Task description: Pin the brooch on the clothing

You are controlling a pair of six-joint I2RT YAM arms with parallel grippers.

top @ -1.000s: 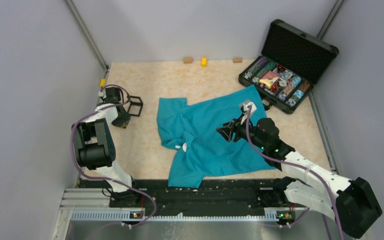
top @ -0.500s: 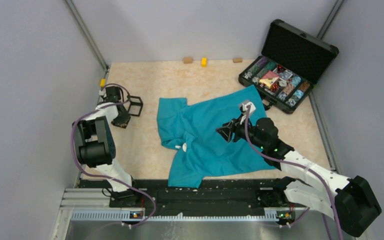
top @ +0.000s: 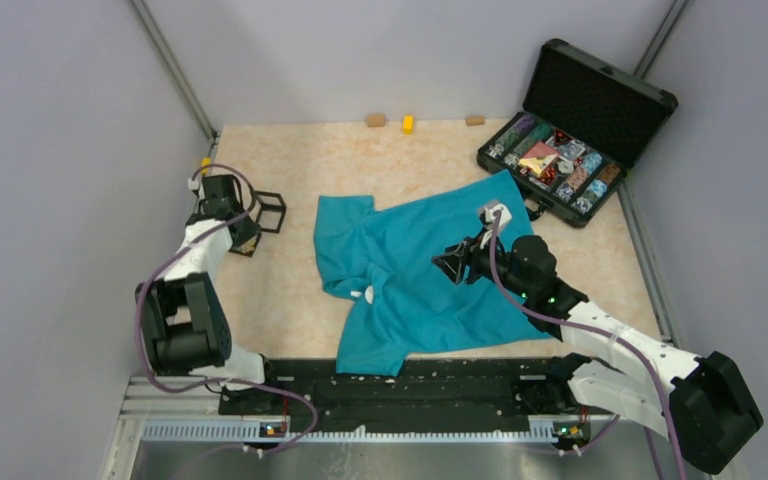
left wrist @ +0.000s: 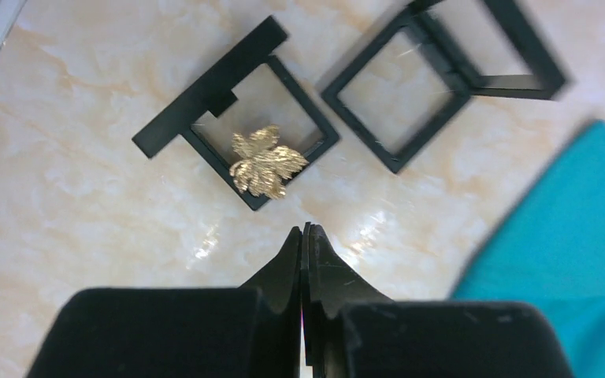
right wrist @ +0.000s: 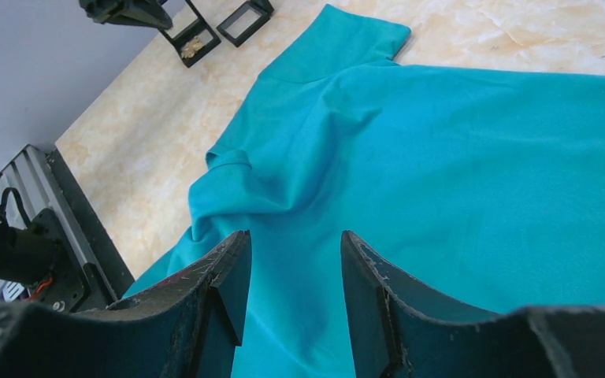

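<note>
Left wrist: black frame (left wrist: 214, 161) holds gold, seemingly leaf-shaped brooch (left wrist: 266, 161).

Open black case (top: 600, 100) far right; black frames (left wrist: 209, 85) left; yellow block (top: 407, 123) far edge

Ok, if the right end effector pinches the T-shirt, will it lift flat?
Likely floppy: the T-shirt lies creased with folds, so it should drape and bunch. Probably light: a push from the right end effector may slide it over the glossy table.
</note>
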